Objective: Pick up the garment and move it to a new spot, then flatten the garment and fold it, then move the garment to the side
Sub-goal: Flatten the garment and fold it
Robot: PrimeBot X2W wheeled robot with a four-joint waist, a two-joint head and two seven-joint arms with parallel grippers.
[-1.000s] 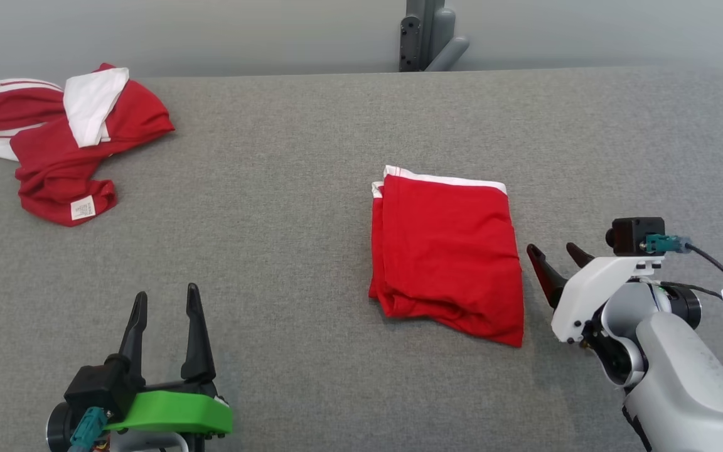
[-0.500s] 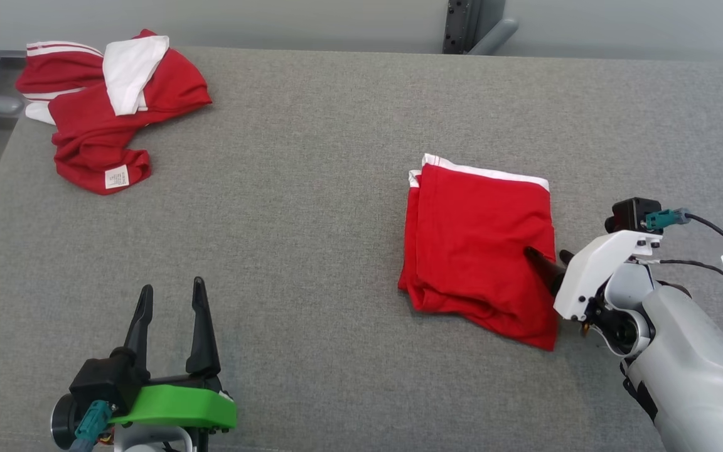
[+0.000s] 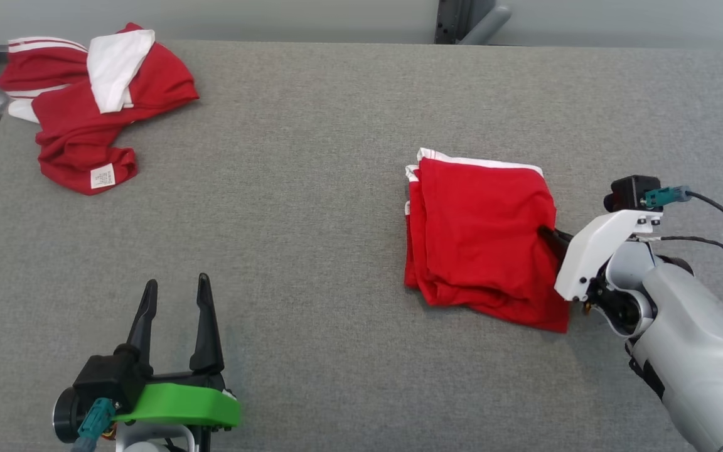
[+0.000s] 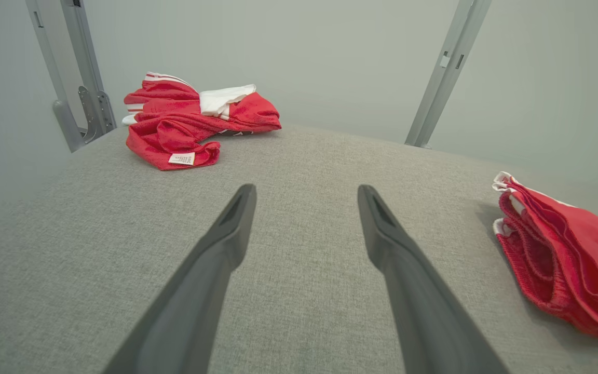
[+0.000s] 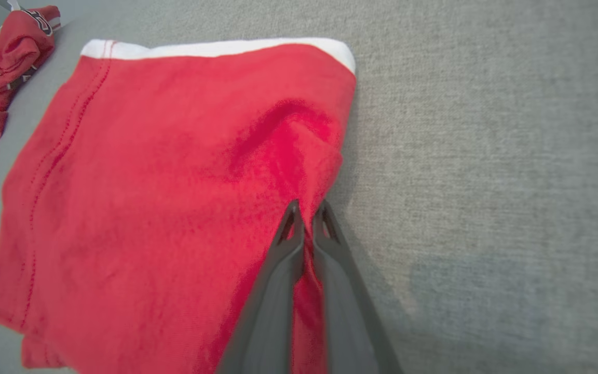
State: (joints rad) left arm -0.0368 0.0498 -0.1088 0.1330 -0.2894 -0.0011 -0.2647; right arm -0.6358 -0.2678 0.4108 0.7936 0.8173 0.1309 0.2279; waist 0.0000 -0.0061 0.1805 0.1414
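**A thin pinch on a layered fold**

Our right hand [image 3: 553, 238] is clenched on the right edge of the folded red garment with white trim [image 3: 481, 232], which lies right of centre on the grey fabric-covered counter [image 3: 311, 220]. In the right wrist view a narrow ridge of red cloth is squeezed between the two fingers, and the fabric around it has puckered.

We judge the main risk to be how little cloth we hold. The garment is stacked in several layers, and we cannot tell how many of them the pinch has caught. If it has only the top ones, pulling sideways may peel them off and open the fold. Dragging across the rough surface could bunch the lower layers, and a quick tug could slide the cloth out altogether. With one hand gripping one edge, the far side will trail and may twist.

Our left hand [image 3: 176, 280] hovers released, its fingers spread, near the counter's front left, well apart from the work. A crumpled red-and-white garment [image 3: 85, 125] sits at the far left corner, and a grey metal post [image 3: 462, 19] stands beyond the far edge. Neither stands in the way of a move to the right.
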